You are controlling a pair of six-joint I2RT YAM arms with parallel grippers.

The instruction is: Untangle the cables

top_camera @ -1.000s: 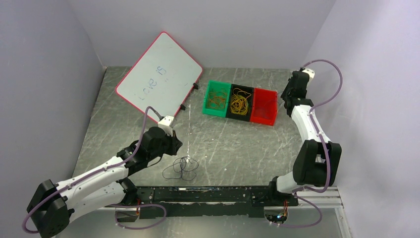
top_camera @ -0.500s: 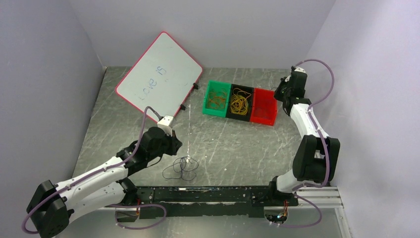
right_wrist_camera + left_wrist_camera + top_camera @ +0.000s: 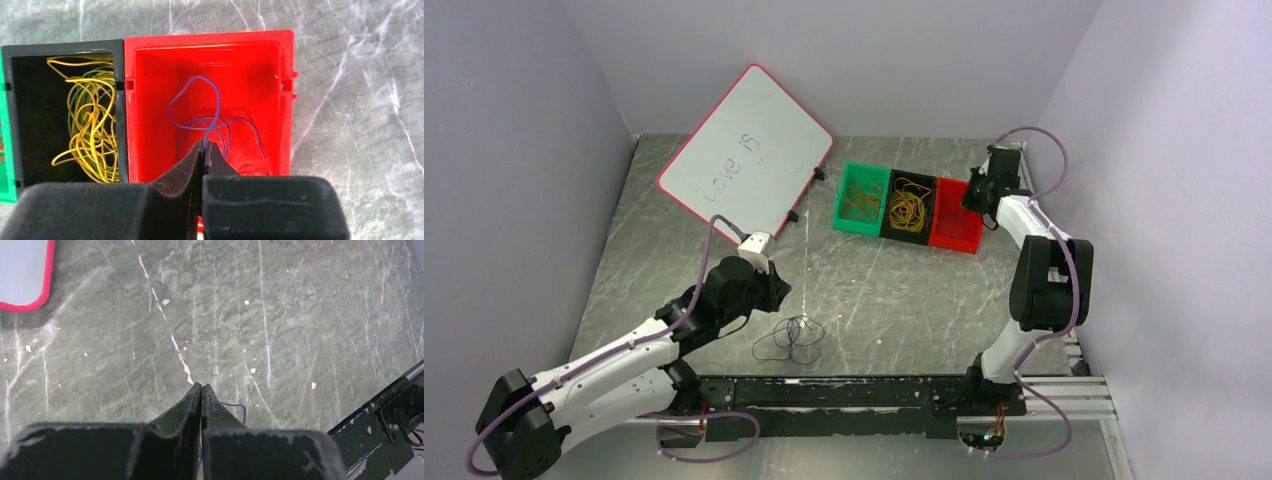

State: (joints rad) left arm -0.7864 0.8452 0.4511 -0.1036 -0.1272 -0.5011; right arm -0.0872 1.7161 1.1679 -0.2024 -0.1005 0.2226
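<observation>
Tangle of dark thin cables (image 3: 790, 338) flat on the scratched grey table (image 3: 894, 290), near its front edge, just ahead of the black base rail (image 3: 854, 392). Left gripper (image 3: 778, 290) just behind and to the left of that tangle, apart from it in the top view. Seen from the left wrist: 2 fingers pressed flat together, tips low over the table. 1 thin purple strand (image 3: 241, 410) curving out just to their right; cannot tell whether pinched or merely lying beneath.

Tilted whiteboard (image 3: 744, 150) with a pink edge at the far left, "LOVE IS" handwritten on it.

Row of 3 bins at the far side of the table, touching side to side:
- green bin (image 3: 841, 205) on the left, holding orange loops (image 3: 860, 200)
- black bin (image 3: 904, 236) in the middle, holding yellow loops (image 3: 909, 207)
- red bin (image 3: 957, 225) on the right

Right gripper (image 3: 204, 149) above the red bin, clamped narrow on a blue cable (image 3: 196, 80). Cable rising from between the fingertips, then spreading in several loops inside the red walls. Right arm stretched far forward along the right side of the table.
</observation>
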